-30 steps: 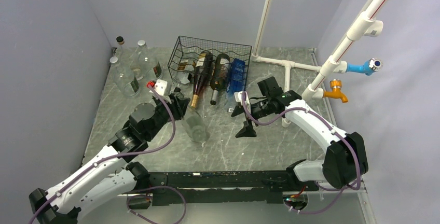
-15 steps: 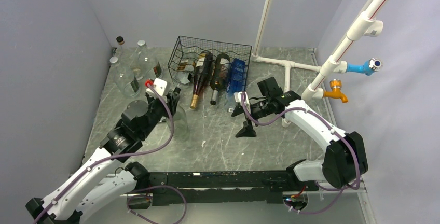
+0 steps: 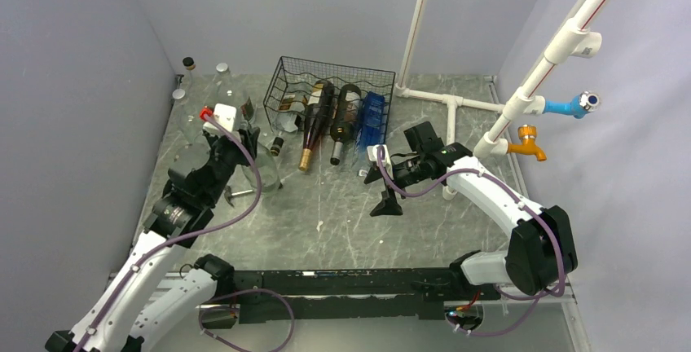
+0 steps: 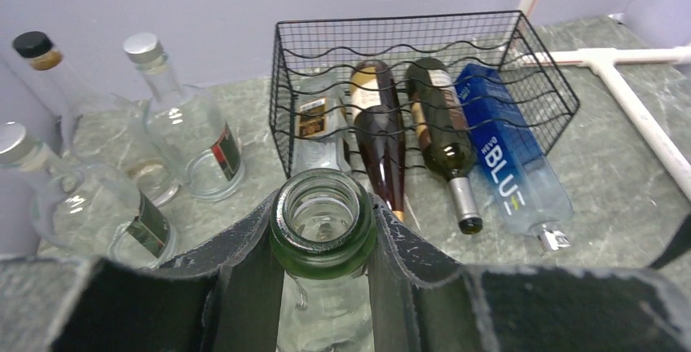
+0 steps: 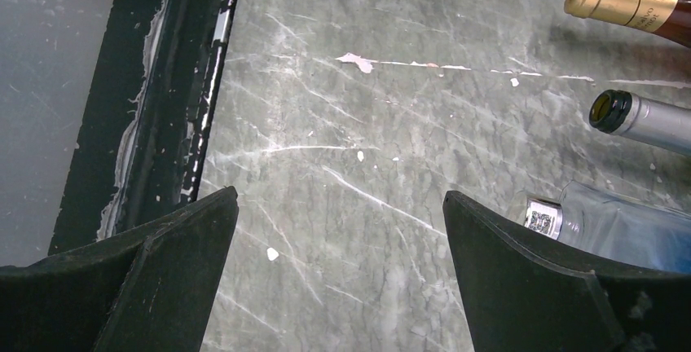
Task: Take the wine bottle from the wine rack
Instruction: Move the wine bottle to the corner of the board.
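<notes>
1. Your left hand (image 4: 323, 226) pinches the green-rimmed neck of the clear glass wine bottle (image 4: 322, 319), held roughly upright and already out of the black wire-mesh wine rack (image 4: 424, 34), which lies just ahead.
2. Standing clear glass bottles (image 4: 183, 136) crowd the left. Room to set down lies on the grey marbled worktop (image 3: 342, 222) nearer you.
3. Your right hand (image 5: 338, 201), spread wide, hovers by the necks of the racked bottles (image 4: 440, 124).

The left arm (image 3: 151, 258) stretches forward and slightly to the right from its base with the wrist held high. The left gripper (image 3: 247, 152) has its fingers (image 4: 244, 283) pressed against both sides of a bottle (image 4: 323, 215) at the neck. The right arm (image 3: 497, 197) bends in toward the middle, and the right gripper (image 3: 380, 185) hangs low over the surface (image 5: 342, 124) with its fingers (image 5: 530, 279) spread wide apart.
</notes>
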